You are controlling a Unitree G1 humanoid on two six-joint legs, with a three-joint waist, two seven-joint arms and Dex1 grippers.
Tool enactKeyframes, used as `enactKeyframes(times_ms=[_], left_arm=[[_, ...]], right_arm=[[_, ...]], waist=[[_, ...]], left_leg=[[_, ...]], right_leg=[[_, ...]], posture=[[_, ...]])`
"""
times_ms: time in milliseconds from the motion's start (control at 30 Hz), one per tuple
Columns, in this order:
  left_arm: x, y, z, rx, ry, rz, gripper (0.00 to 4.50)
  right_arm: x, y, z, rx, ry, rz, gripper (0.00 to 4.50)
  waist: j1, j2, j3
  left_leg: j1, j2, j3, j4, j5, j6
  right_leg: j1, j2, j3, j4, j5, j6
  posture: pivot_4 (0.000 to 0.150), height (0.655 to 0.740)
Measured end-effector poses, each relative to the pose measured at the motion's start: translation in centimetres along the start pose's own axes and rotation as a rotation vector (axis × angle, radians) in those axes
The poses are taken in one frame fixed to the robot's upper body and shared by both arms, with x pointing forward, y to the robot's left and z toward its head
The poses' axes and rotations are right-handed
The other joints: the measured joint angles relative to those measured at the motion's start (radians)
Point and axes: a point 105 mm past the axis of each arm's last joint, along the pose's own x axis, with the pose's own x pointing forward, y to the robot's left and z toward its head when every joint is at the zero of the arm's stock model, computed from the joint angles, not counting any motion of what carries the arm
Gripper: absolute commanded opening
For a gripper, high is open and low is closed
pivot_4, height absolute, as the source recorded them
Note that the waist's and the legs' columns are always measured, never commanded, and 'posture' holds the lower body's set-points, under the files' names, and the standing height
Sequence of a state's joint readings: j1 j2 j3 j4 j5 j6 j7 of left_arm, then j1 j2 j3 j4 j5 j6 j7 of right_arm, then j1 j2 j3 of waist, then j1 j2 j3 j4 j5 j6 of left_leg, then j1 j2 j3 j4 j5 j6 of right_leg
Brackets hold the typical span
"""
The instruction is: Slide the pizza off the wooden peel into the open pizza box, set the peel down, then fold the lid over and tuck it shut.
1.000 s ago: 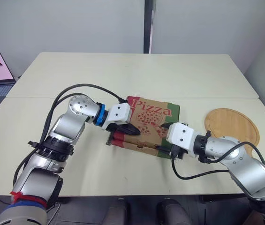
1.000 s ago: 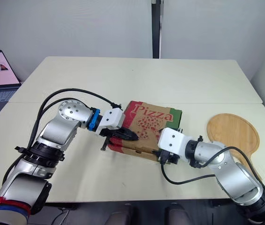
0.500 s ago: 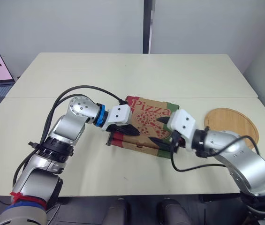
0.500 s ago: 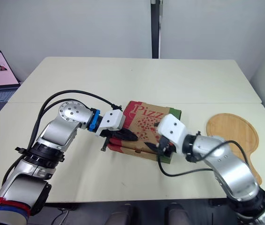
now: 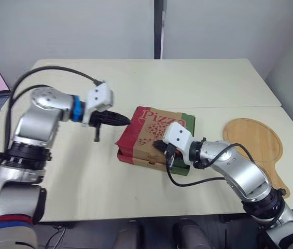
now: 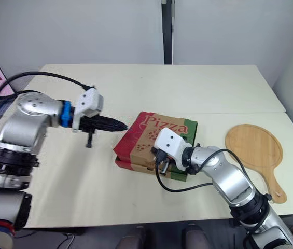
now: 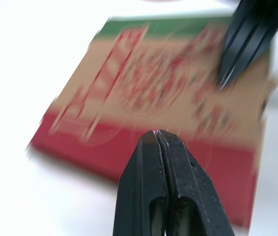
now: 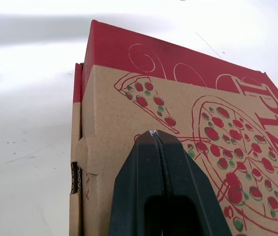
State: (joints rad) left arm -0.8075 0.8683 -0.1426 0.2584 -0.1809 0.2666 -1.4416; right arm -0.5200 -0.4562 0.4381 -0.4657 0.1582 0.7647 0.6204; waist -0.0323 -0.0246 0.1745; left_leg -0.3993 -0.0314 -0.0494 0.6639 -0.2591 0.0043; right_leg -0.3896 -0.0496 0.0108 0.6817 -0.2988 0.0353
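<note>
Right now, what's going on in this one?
The robot is closing a pizza box on the table. The lid is folded down. The right gripper, shut, sits on the lid near its front edge. The left gripper, also shut, points at the box's left edge; whether it touches can't be told. The peel lies bare on the table, right of the box.

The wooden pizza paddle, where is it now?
In the head views, the wooden peel lies flat on the table on the robot's right side, just right of the closed pizza box, apart from it.
</note>
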Motion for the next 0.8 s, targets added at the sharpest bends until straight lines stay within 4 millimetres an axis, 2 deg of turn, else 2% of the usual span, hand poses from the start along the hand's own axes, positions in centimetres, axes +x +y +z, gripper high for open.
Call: enactKeyframes(times_ms=[100, 200, 533, 800], left_arm=[[-0.7, -0.6, -3.0, -0.015, 0.103, -0.003, 0.0], [-0.1, -1.4, -4.4, -0.033, 0.128, -0.028, 0.0], [2.4, -2.2, -3.4, -0.042, 0.053, -0.06, 0.0], [3.3, -2.7, -3.4, -0.039, 0.038, -0.059, 0.0]], right_arm=[[0.2, 0.1, -0.1, -0.022, 0.001, 0.006, 0.03], [0.2, 0.1, -0.1, -0.027, -0.003, 0.009, 0.03], [0.2, 0.2, -0.1, -0.032, -0.003, 0.025, 0.03], [0.4, 0.4, 0.1, -0.022, -0.01, 0.03, 0.03]], waist=[[0.001, 0.0, 0.0], [0.005, 0.0, 0.0], [0.004, 0.0, 0.0], [0.006, 0.0, 0.0]], left_leg=[[0.0, 0.0, 0.0, 0.0, 0.0, 0.0], [-0.001, 0.0, 0.0, 0.0, 0.0, 0.0], [-0.001, 0.0, 0.0, 0.0, 0.0, 0.0], [-0.001, 0.0, 0.0, 0.0, 0.0, 0.0]], right_leg=[[0.0, 0.0, 0.0, 0.0, 0.0, 0.0], [0.0, -0.001, 0.0, 0.0, 0.0, 0.0], [0.0, -0.001, 0.0, 0.0, 0.0, 0.0], [0.0, -0.001, 0.0, 0.0, 0.0, 0.0]], posture=[[0.15, 0.7318], [0.15, 0.7318], [0.15, 0.7318], [0.15, 0.7318]])
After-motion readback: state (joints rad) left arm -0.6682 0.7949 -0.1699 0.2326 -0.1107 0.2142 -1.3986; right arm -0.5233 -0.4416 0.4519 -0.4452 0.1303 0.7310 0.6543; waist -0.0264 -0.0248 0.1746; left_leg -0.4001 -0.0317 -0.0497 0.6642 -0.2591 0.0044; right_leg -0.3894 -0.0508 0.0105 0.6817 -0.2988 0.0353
